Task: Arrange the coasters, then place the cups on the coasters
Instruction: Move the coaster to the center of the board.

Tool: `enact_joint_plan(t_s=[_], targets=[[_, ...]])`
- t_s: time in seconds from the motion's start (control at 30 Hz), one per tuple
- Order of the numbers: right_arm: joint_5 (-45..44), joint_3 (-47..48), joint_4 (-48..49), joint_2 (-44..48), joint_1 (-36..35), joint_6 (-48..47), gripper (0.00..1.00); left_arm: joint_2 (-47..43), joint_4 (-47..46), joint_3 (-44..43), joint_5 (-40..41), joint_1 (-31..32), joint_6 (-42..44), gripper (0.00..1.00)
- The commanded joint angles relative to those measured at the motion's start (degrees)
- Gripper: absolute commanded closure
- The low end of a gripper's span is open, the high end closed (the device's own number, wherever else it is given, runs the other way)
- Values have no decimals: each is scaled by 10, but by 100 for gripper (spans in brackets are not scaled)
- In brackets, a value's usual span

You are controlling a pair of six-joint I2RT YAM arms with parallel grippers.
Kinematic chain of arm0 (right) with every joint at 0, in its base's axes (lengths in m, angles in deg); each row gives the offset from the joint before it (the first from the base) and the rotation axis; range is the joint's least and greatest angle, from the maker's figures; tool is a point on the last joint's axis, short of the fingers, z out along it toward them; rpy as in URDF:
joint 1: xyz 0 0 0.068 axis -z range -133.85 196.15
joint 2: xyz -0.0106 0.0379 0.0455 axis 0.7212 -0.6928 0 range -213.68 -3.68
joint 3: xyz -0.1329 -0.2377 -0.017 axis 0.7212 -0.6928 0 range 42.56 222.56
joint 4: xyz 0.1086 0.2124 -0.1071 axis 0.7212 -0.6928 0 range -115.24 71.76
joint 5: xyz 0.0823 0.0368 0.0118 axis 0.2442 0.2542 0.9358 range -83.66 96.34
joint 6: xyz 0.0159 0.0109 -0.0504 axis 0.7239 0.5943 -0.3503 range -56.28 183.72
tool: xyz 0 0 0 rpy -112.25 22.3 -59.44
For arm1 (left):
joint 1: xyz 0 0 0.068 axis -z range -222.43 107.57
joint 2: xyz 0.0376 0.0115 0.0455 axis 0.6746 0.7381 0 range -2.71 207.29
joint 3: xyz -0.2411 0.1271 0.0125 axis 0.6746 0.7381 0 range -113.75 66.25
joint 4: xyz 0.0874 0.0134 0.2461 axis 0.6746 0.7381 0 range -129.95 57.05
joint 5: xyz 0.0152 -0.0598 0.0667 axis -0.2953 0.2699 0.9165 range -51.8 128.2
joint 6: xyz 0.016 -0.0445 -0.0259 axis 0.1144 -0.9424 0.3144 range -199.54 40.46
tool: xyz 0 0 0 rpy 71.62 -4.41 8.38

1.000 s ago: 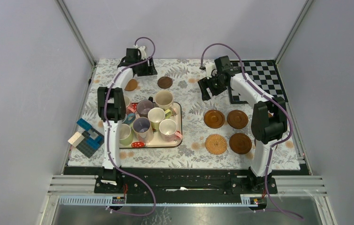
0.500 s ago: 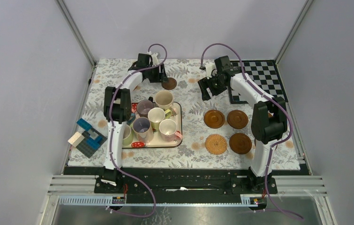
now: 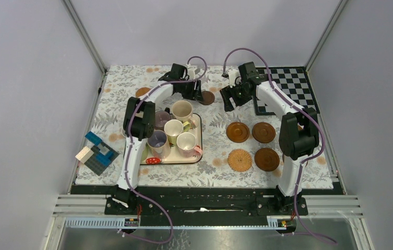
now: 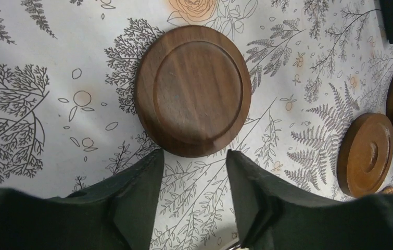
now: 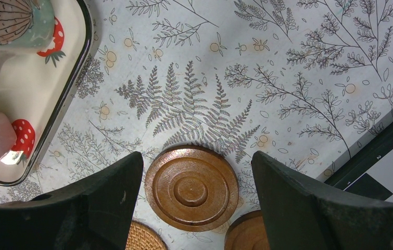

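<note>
landmark: strawberry tray (image 3: 200, 136), sitting on the fern-print cloth (image 3: 215, 174)
left gripper (image 4: 193, 167): low over the cloth past the tray's far right corner; jaws partly open, nothing between them, nothing held
dark coaster (image 4: 193, 97): flat on the cloth just beyond the tray's far right corner; near rim sits right at the left fingertips (image 4: 139, 179); disc is wider than the gap; can't tell if they touch
right gripper (image 5: 197, 159): up off the cloth, right of the tray's far right corner; jaws spread wide, empty
ringed coaster (image 5: 191, 188): right of the tray, below the right gripper
woven coaster (image 3: 240, 160): right of the tray's near right corner, just on the near side of the ringed one
plain brown coasters (image 3: 263, 132): two, further right of the tray; with the ringed and woven ones they make a two-by-two block
tan coaster (image 3: 142, 92): beyond the tray's far left corner
cups (image 3: 182, 110): five show, upright, packed close on the tray; left arm (image 3: 131, 151) hides the tray's left side
checkerboard mat (image 3: 293, 83): well right of the tray, far corner
toy bricks (image 3: 96, 151): left of the tray
</note>
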Motion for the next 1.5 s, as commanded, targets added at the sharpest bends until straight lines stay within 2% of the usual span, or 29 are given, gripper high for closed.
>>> enact_joint_plan(t_s=[0.0, 0.1, 0.2, 0.43, 0.7, 0.9, 1.03, 1.17, 1.33, 1.47], targets=[[9, 10, 6, 23, 5, 6, 17, -61, 19, -9, -4, -22, 8, 43], [14, 14, 9, 19, 5, 7, 17, -105, -46, 23, 23, -62, -54, 35], [16, 14, 16, 17, 4, 9, 17, -136, -66, 42, 84, -118, -91, 33], [8, 33, 47, -10, 2, 54, 22, -172, -86, 109, 174, -200, -109, 29], [-64, 106, 71, -78, -33, 73, 22, -161, -82, 127, 250, -237, -110, 23], [-71, 128, 79, -100, -43, 82, 21, -148, -61, 127, 324, -247, -86, 24], [-76, 128, 80, -102, -43, 83, 21, -135, -49, 133, 326, -249, -87, 24], [-86, 124, 79, -95, -43, 76, 20, -115, -40, 130, 285, -248, -85, 26], [-92, 108, 77, -79, -41, 67, 20, -99, -37, 136, 269, -248, -95, 29], [-94, 101, 73, -71, -35, 66, 20, -92, -32, 133, 237, -236, -86, 38]])
